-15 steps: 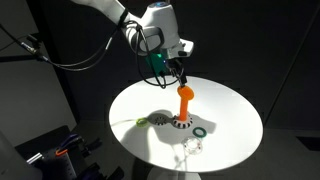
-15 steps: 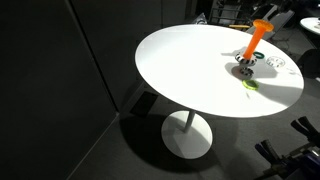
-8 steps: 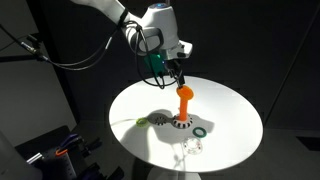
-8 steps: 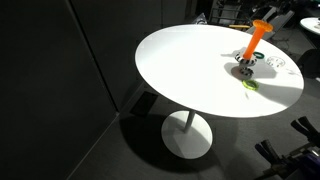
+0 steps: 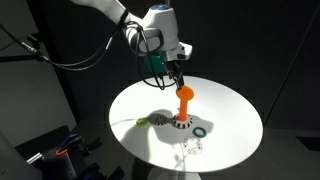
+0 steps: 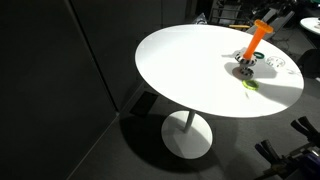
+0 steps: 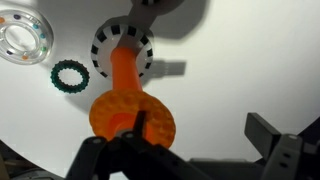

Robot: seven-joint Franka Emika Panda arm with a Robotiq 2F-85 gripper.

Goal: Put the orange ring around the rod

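Note:
The rod is a bright orange peg on a round black-and-white base on the white round table. The orange ring sits at the peg's top; whether it is threaded over it I cannot tell. In the wrist view the ring hides the rod's tip, with the peg below it. My gripper hangs just above the rod. In the wrist view the gripper is open, its left finger against the ring, its right finger far off.
A dark green ring and a clear ring lie beside the base. A small lime green ring lies on the other side. The rod also shows in an exterior view near the table's far edge.

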